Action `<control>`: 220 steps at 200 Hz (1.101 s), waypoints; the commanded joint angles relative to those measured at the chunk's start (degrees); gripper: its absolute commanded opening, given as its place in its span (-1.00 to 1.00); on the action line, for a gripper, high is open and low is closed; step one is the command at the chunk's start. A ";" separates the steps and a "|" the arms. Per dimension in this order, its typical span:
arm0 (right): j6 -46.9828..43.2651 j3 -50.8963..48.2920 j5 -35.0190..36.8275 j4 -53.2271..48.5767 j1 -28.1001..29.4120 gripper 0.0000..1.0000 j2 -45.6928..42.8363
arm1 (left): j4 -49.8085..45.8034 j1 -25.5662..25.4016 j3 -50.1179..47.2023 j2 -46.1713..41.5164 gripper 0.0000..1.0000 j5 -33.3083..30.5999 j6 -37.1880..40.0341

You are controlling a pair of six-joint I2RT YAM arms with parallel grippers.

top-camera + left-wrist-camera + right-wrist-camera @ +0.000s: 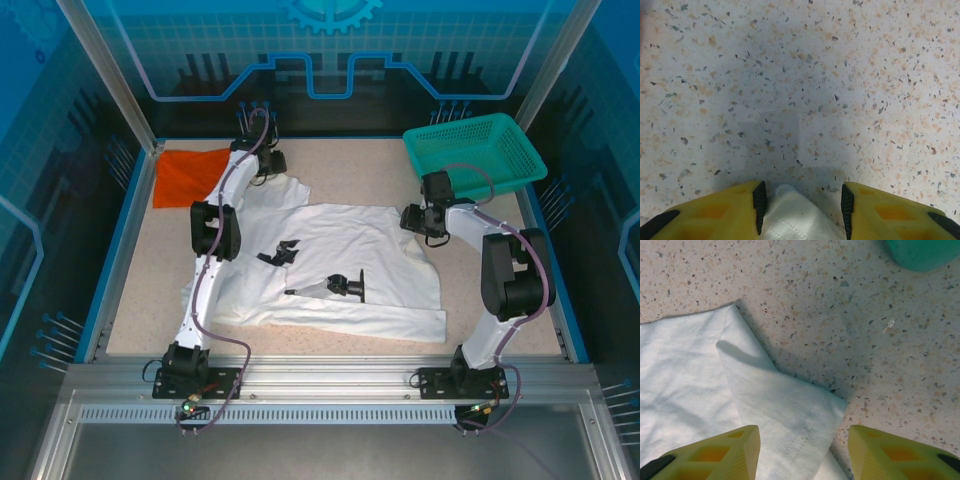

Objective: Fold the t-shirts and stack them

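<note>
The white t-shirt (385,250) lies spread across the middle of the table, with its black graphic (335,288) facing up. The orange-red cloth (188,175) lies flat at the back left. My left gripper (268,165) is low at the white shirt's far left corner. In the left wrist view its jaws (802,200) are open around a white cloth corner (790,215) that touches the left pad. My right gripper (418,220) is at the shirt's far right corner. There it (804,435) stands open over the stitched hem (790,410).
A teal mesh basket (475,150) stands at the back right, and its edge (922,252) lies just beyond the right gripper. Blue rails (120,250) border the speckled tabletop (452,324). Bare table shows to the right of and in front of the white shirt.
</note>
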 commanded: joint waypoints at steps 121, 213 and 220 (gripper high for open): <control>3.61 8.59 2.22 -8.79 -2.38 -0.05 9.08 | -0.76 -0.69 -4.06 -2.34 -1.00 -1.04 0.13; 4.40 6.87 0.52 -8.67 -0.53 -0.16 7.66 | 11.97 -1.32 -20.04 -10.98 -1.00 -0.27 -0.05; 4.26 5.29 1.50 -7.10 0.16 -0.16 6.11 | 13.40 -1.36 -21.91 -11.93 -1.00 -0.35 -0.18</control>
